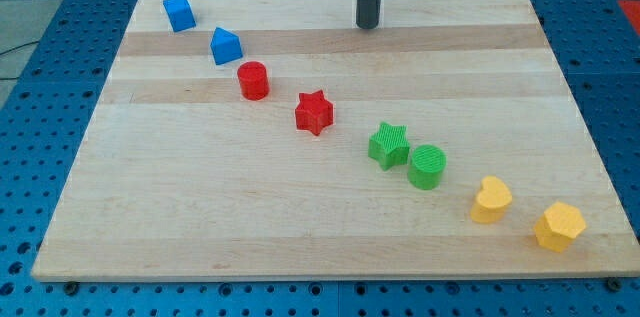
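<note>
My tip rests on the wooden board near the view's top, a little right of centre, touching no block. Nearest to it are the red star and the red cylinder, both well below and to its left. The blocks run in a diagonal line from the view's top left to its bottom right: a blue cube, a blue house-shaped block, the two red blocks, a green star, a green cylinder, a yellow heart and a yellow hexagon.
The board lies on a blue perforated table. The green star and green cylinder almost touch. The yellow hexagon sits close to the board's bottom right corner.
</note>
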Motion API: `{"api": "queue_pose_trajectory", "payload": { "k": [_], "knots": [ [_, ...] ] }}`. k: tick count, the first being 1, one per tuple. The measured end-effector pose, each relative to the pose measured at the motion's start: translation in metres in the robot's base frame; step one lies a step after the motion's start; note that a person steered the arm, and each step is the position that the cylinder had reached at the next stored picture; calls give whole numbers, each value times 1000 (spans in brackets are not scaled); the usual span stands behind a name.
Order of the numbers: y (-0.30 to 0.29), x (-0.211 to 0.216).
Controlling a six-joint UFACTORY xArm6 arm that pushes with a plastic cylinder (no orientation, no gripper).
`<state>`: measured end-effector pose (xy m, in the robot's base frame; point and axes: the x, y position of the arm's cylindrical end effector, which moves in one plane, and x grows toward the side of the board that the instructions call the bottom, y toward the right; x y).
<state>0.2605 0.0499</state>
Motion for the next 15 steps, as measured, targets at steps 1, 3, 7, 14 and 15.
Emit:
{"api": "queue_pose_trajectory", "payload": {
  "k": [1, 3, 7, 14, 15],
  "knots": [
    [-1, 0],
    [-59, -40],
    [-239, -24],
    [-230, 13],
    [-242, 0]
  ]
}}
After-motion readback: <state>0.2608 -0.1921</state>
